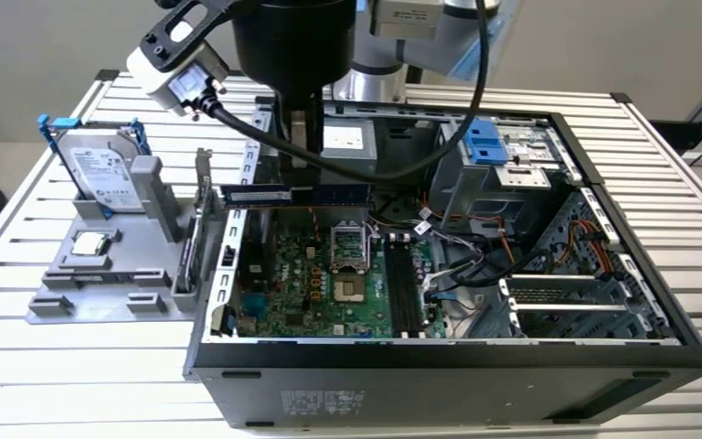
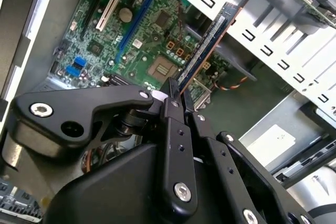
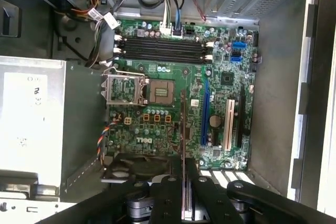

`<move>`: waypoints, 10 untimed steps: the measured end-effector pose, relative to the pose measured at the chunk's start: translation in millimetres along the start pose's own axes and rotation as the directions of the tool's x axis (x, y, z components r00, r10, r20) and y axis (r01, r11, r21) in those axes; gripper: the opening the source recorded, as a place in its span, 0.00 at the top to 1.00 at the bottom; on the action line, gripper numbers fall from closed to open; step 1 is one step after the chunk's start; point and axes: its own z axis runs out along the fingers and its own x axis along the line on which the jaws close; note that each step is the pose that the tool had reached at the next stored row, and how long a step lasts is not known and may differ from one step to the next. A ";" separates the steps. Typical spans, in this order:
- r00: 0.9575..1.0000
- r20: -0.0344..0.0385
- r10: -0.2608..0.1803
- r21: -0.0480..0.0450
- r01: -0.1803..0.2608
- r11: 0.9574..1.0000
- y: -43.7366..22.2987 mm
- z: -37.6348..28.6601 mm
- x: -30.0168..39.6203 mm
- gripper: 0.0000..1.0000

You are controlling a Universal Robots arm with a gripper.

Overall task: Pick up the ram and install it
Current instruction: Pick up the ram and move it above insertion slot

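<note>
My pincer [image 2: 176,92]: clamped tight on the ram [image 2: 207,45]
Where the ram is: held on edge above the motherboard [image 3: 173,77], clear of it
Long axis: level, pointing to the exterior view's left and right, crosswise to the motherboard's black memory slots [image 3: 163,48]

Open computer case [image 1: 449,353], ram [image 1: 326,194] held level above motherboard [image 1: 314,285], gripper [image 1: 301,181] apparently clamped on it
</note>
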 end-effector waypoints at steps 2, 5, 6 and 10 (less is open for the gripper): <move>1.000 0.000 0.000 0.000 0.000 1.000 2.9 0.1 -0.1 1.00; 1.000 0.000 0.000 0.000 0.000 1.000 7.4 0.2 -0.3 1.00; 1.000 0.000 0.000 0.000 0.000 1.000 8.9 0.2 -0.4 1.00; 1.000 0.000 0.000 0.000 0.000 1.000 15.3 0.4 -0.6 1.00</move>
